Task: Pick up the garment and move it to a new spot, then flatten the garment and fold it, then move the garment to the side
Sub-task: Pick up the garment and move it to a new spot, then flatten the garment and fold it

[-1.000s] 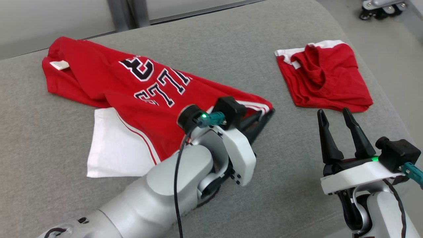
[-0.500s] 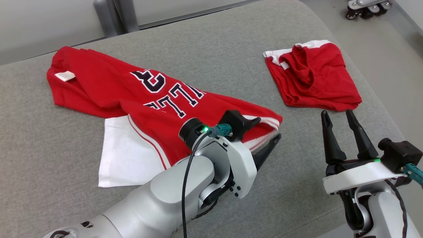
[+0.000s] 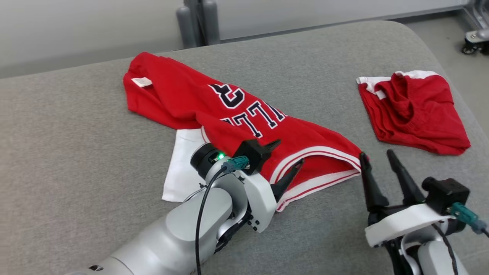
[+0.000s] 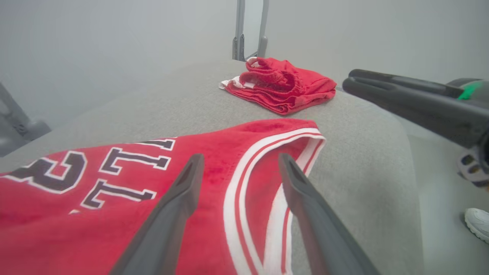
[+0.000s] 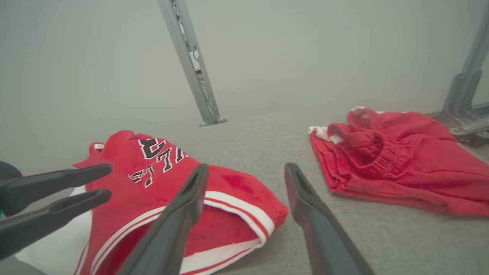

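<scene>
Just released, the red jersey (image 3: 229,110) lies crumpled on the grey cushion (image 3: 76,133), red shorts (image 3: 412,110) well apart. Left pincer (image 3: 290,151) gapes over its striped hem (image 3: 317,152), right pincer (image 3: 376,153) wide beside. Left wrist view catches a white shoe (image 4: 477,225).

I read only upside-down black block letters, roughly "LL", on red garment (image 3: 240,118); white tag (image 3: 141,81) illegible.
</scene>
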Motion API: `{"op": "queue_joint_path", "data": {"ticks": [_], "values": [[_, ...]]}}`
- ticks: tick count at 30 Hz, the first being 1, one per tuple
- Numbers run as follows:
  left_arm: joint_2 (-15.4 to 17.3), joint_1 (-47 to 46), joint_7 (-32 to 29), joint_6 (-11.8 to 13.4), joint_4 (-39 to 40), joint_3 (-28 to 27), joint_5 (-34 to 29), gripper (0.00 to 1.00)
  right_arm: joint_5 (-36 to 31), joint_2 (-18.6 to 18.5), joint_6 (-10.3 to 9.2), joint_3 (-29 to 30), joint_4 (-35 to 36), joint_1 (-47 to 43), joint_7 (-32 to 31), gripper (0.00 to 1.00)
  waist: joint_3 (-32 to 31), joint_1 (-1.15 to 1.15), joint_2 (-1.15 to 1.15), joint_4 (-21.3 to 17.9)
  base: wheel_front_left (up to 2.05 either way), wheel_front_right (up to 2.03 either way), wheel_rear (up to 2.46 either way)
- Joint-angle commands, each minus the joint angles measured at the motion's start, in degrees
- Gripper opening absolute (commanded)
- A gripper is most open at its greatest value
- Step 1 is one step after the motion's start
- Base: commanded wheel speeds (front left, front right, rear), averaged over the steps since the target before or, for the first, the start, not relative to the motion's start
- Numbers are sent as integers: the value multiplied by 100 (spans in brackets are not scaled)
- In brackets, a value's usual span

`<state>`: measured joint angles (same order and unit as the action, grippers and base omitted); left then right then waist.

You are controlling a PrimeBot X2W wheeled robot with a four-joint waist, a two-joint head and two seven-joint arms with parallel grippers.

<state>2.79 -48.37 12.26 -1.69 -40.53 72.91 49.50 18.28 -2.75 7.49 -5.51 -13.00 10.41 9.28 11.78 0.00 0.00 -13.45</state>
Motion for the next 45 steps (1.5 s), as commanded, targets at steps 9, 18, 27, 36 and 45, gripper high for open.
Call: {"op": "queue_joint_path", "data": {"ticks": [9,18,27,36,45], "values": [[398,764,294,272,104,-585,-142,100,297,-33,0,-992,-195,-321,-409,100,-481,0,0,1059,0,0,0],[788,1832,296,714,1238,-1516,-556,100,726,-36,0,-1570,-711,-321,-618,100,-589,0,0,1698,0,0,0],[1007,2415,297,830,1762,-2005,-738,100,1463,-35,0,-1642,-1358,-303,-616,100,-559,0,0,1957,0,0,0],[1051,2591,297,837,1974,-2247,-860,100,2221,-37,-1,-1650,-2310,277,-217,100,-461,0,0,2156,0,0,0],[1063,2669,298,835,2044,-2367,-937,100,2556,-24,0,-2051,-3446,1024,373,11,-413,0,0,2306,0,0,0]]}}
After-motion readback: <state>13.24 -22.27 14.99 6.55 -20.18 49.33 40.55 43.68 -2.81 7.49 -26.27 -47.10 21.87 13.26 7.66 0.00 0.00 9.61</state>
